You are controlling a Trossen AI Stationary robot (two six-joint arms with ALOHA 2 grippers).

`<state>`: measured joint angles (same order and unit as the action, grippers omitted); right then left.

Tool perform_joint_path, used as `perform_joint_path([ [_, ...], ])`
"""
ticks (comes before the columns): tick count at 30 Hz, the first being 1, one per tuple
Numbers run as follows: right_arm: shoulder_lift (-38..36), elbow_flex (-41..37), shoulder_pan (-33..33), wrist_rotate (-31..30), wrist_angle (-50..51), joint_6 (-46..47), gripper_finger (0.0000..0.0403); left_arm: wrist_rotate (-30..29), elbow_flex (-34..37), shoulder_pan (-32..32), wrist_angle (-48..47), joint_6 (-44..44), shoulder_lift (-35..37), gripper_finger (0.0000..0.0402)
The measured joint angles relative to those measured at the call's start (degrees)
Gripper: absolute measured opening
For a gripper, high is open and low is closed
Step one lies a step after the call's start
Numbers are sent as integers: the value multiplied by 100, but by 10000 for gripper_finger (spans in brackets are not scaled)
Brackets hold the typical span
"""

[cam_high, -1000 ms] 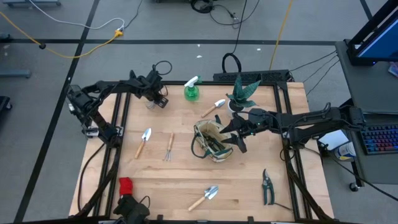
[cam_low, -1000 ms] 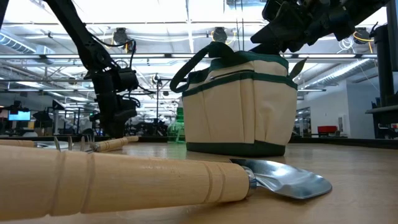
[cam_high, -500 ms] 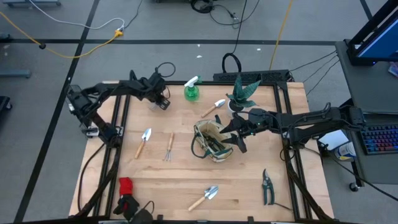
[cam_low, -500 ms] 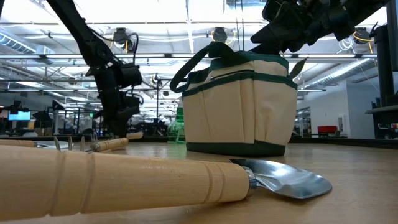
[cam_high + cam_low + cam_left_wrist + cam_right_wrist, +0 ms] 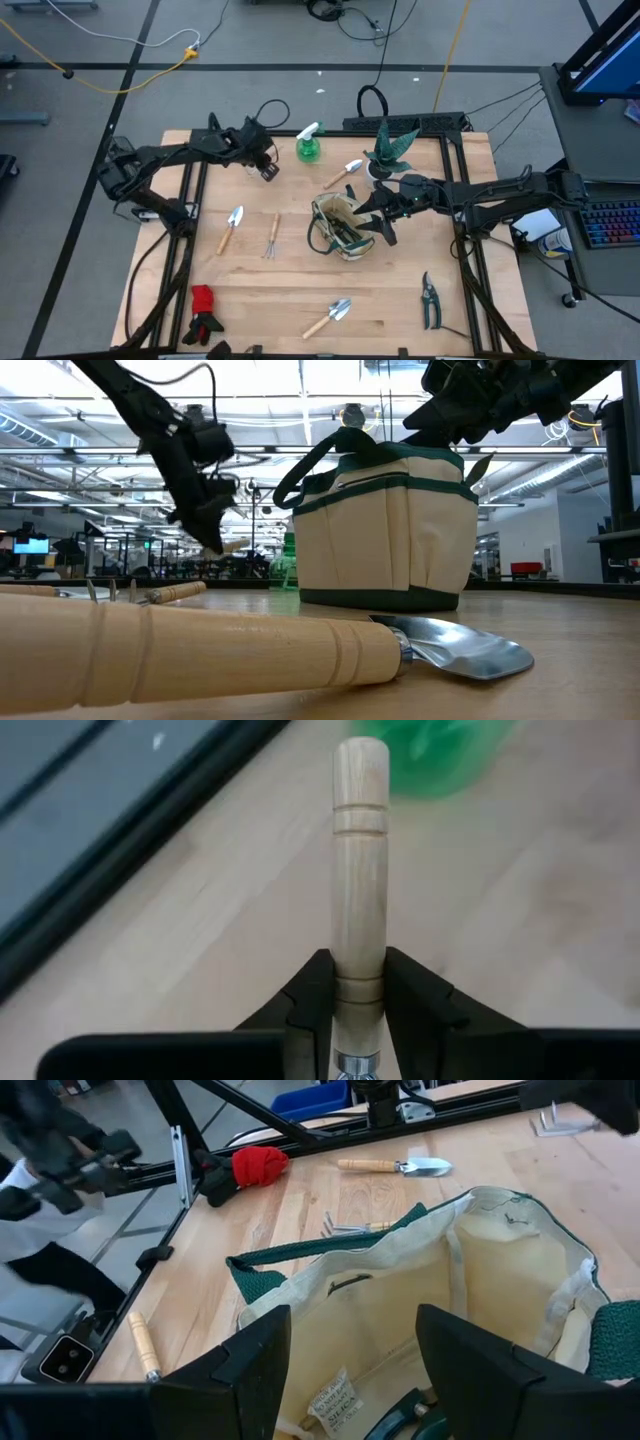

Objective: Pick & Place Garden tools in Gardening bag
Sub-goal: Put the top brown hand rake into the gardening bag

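My left gripper (image 5: 264,165) is shut on a wooden-handled tool (image 5: 360,870) above the table's far left part, near the green spray bottle (image 5: 308,146). In the low view, the gripper (image 5: 212,538) is raised off the table. The tool's metal prongs (image 5: 556,1121) show in the right wrist view. The beige and green gardening bag (image 5: 340,226) stands at mid-table. My right gripper (image 5: 381,222) is open over the bag's right rim, fingers (image 5: 250,1370) apart above its mouth (image 5: 400,1310). I cannot tell whether it touches the bag. My left gripper pinches the tool's wooden handle (image 5: 358,982) between its two fingers, close to the metal ferrule (image 5: 352,1066). The handle's free end (image 5: 360,760) points away from the gripper. The tool is lifted clear of the table.
On the table lie a trowel (image 5: 345,173) by the spiky plant (image 5: 390,148), a trowel (image 5: 231,228), a fork (image 5: 271,235), a near trowel (image 5: 330,317), the shears (image 5: 430,298) and the gloves (image 5: 203,300). The near trowel's handle (image 5: 180,650) fills the low view's foreground.
My left gripper has risen and gone toward the table's right edge, toward the spray bottle and bag, carrying the wooden-handled tool clear of the table.
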<state>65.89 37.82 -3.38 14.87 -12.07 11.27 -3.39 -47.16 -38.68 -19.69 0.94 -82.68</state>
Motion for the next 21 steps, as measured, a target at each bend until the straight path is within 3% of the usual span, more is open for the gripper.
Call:
perform_joint_path([
  [9, 0, 0, 0, 0, 6, -2, 210, -452, 0, 848, 46, -46, 626, 75],
  [21, 0, 0, 0, 0, 6, -2, 210, -608, -4, 1678, 748, -194, 686, 76],
])
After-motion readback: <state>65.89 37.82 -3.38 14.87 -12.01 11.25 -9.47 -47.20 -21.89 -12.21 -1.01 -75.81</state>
